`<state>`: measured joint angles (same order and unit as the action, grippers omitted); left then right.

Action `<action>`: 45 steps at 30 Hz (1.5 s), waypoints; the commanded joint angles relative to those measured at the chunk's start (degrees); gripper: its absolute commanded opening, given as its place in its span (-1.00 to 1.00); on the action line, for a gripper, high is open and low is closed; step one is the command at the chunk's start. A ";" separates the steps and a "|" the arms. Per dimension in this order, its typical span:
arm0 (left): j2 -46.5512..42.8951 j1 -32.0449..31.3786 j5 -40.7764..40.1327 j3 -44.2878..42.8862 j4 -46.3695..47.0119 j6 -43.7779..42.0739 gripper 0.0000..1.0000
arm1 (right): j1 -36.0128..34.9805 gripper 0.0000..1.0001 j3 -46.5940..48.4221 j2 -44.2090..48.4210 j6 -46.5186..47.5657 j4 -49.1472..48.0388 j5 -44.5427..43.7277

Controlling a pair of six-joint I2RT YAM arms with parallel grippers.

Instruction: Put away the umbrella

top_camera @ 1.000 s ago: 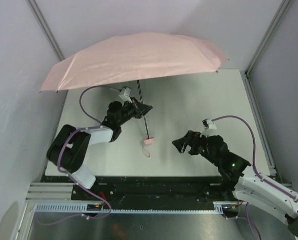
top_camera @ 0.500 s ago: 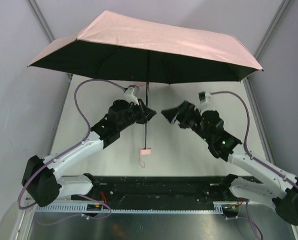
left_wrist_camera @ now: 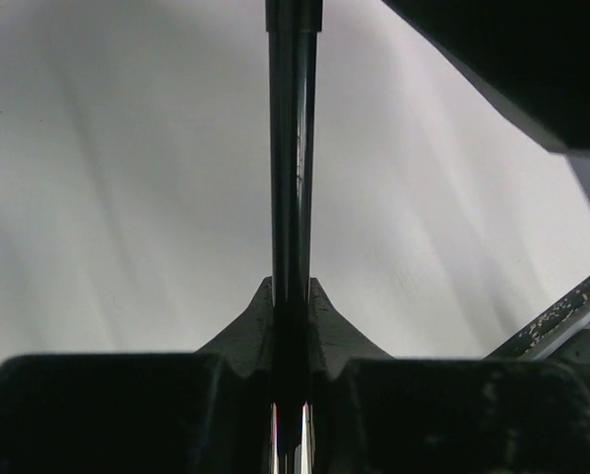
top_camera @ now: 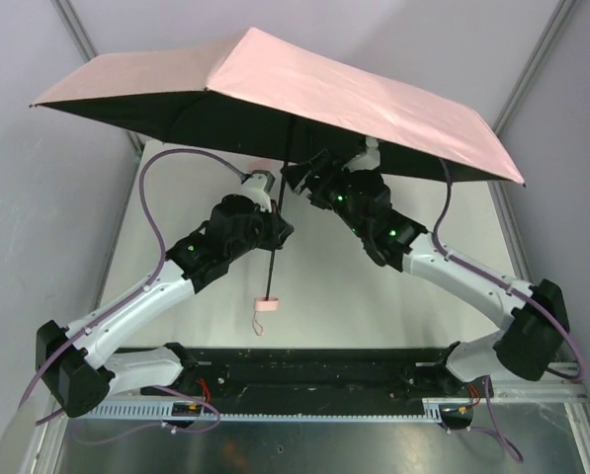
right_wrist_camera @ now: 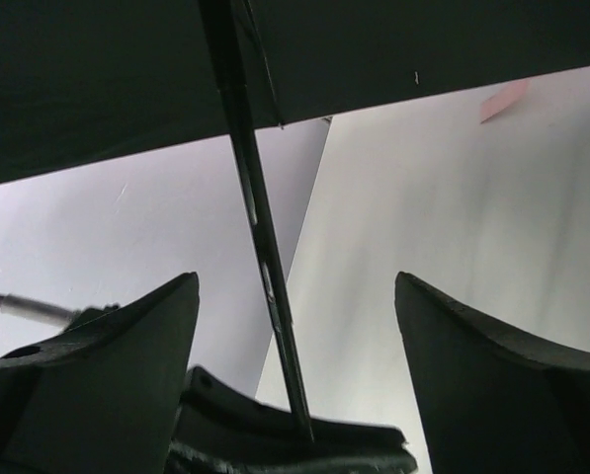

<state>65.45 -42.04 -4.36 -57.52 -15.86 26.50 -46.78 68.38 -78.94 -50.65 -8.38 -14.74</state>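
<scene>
The open pale pink umbrella (top_camera: 304, 89) is held high above the table, its black underside showing. Its thin black shaft (top_camera: 276, 237) runs down to a small pink handle (top_camera: 265, 304) with a loop strap. My left gripper (top_camera: 280, 226) is shut on the shaft, which shows between its fingers in the left wrist view (left_wrist_camera: 293, 148). My right gripper (top_camera: 296, 176) is open just under the canopy, next to the upper shaft. In the right wrist view the shaft (right_wrist_camera: 255, 217) stands between the spread fingers (right_wrist_camera: 136, 346) without touching them.
The white table (top_camera: 413, 296) lies below, with grey walls and metal frame posts (top_camera: 537, 59) around it. The canopy (right_wrist_camera: 176, 59) hangs right above the right gripper. The left arm's purple cable (top_camera: 161, 197) loops up at the left.
Both arms have risen; the left gripper raised the umbrella it already held a little higher. The right gripper moved up and left from the table's right to the upper shaft under the canopy.
</scene>
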 commanded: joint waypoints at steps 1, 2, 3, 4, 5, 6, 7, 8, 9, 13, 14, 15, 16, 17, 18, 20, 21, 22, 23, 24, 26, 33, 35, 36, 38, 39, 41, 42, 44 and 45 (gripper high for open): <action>-2.07 -0.48 -0.16 -1.79 0.87 -4.41 -1.00 | -1.11 0.65 7.77 -3.95 2.92 0.48 -3.81; -2.43 -0.49 0.39 -1.58 0.89 -4.56 -1.00 | -1.24 0.63 8.41 -4.78 3.32 0.34 -4.03; -2.91 -0.45 0.53 -1.39 0.90 -4.63 -1.00 | -1.31 0.61 8.82 -5.68 3.61 0.06 -4.09; -3.42 -0.47 0.51 -1.25 0.91 -4.93 -1.00 | -1.30 0.58 9.07 -6.39 3.88 -0.26 -4.08; -3.98 -0.48 0.55 -1.09 0.91 -5.13 -1.00 | -1.30 0.56 9.24 -7.23 4.15 -0.77 -3.98; -4.48 -0.45 0.52 -0.88 0.91 -5.35 -1.00 | -1.21 0.52 9.32 -7.96 4.33 -1.65 -3.76; -4.86 -0.43 0.29 -0.68 0.92 -5.60 -1.00 | -1.16 0.46 9.36 -8.63 4.42 -2.70 -3.34; -5.10 -0.46 0.17 -0.54 0.87 -5.81 -1.00 | -1.05 0.39 9.38 -9.19 4.60 -4.01 -2.69; -5.22 -0.48 0.33 -0.52 0.85 -6.05 -1.00 | -0.91 0.30 9.44 -9.82 4.86 -5.42 -1.75; -5.95 -0.37 1.76 -0.68 0.83 -6.39 -1.00 | 0.34 -0.65 9.69 -10.67 5.85 -8.81 3.85; -6.30 -0.30 2.84 -0.72 0.87 -6.52 -1.00 | 0.58 -0.83 9.68 -10.51 5.88 -9.13 5.16; -6.56 -0.18 4.61 -0.87 0.94 -6.62 -0.92 | 0.83 -0.91 9.67 -10.17 6.03 -9.34 6.44; -6.83 0.19 6.51 -0.90 1.15 -6.63 -0.75 | 1.00 -0.96 9.63 -9.61 6.28 -9.53 7.56; -6.96 0.94 8.73 -0.87 1.47 -6.24 -0.49 | 1.13 -0.98 9.16 -8.75 6.72 -10.15 8.69; -7.16 1.89 11.16 -0.51 2.20 -5.69 -0.21 | 1.32 -0.99 8.05 -7.80 7.02 -11.70 10.18; -7.17 4.10 17.31 0.52 4.42 -4.29 0.31 | 2.29 -1.00 4.78 -5.11 6.19 -16.85 14.48; -6.74 5.01 20.90 0.94 5.83 -3.84 0.44 | 3.09 -1.00 3.01 -3.87 5.44 -19.92 16.94; -6.12 5.64 24.80 1.23 7.15 -3.52 0.50 | 3.89 -1.00 1.55 -2.63 4.71 -22.56 19.14; -5.42 5.96 28.47 1.47 8.65 -3.02 0.53 | 4.68 -1.00 0.38 -1.62 4.13 -24.67 20.90; -4.54 6.16 32.45 1.76 10.32 -2.37 0.52 | 5.43 -1.00 -0.60 -0.63 3.66 -26.20 22.52; -2.48 6.79 39.84 2.60 14.89 -0.10 0.42 | 6.70 -1.00 -2.35 1.39 2.98 -28.50 24.80; 2.33 8.75 55.53 7.65 32.41 11.47 0.09 | 10.14 -1.00 -9.32 6.12 -3.25 -40.27 29.72; 2.40 8.30 56.20 7.85 33.44 11.56 0.03 | 10.51 -1.00 -10.06 6.09 -4.57 -42.41 30.73; 2.40 8.16 56.34 7.94 33.75 11.42 -0.06 | 10.63 -1.00 -10.44 6.04 -5.13 -43.34 31.17; 2.14 8.00 56.07 8.05 34.06 11.02 -0.36 | 10.63 -1.00 -11.18 6.26 -5.70 -44.30 31.68; 1.79 7.92 55.62 8.13 34.14 10.80 -0.58 | 10.51 -1.00 -11.30 6.48 -5.56 -44.02 31.65; 0.51 7.83 53.17 8.74 34.14 10.38 -0.90 | 10.12 -1.00 -11.40 7.05 -4.55 -41.54 30.20; -0.43 7.75 51.44 9.27 34.10 10.09 -0.95 | 9.78 -1.00 -11.41 7.40 -3.63 -39.43 28.49; -2.20 7.65 47.35 10.17 33.60 9.36 -0.99 | 8.97 -0.84 -11.18 7.88 -2.14 -34.31 22.77; -2.93 7.62 45.41 10.46 32.86 8.97 -0.99 | 8.72 -0.70 -10.95 7.81 -1.67 -32.26 20.38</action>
<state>66.54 -34.52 47.90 -48.42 15.40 37.71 -36.73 56.10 -74.63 -52.75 -42.35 12.73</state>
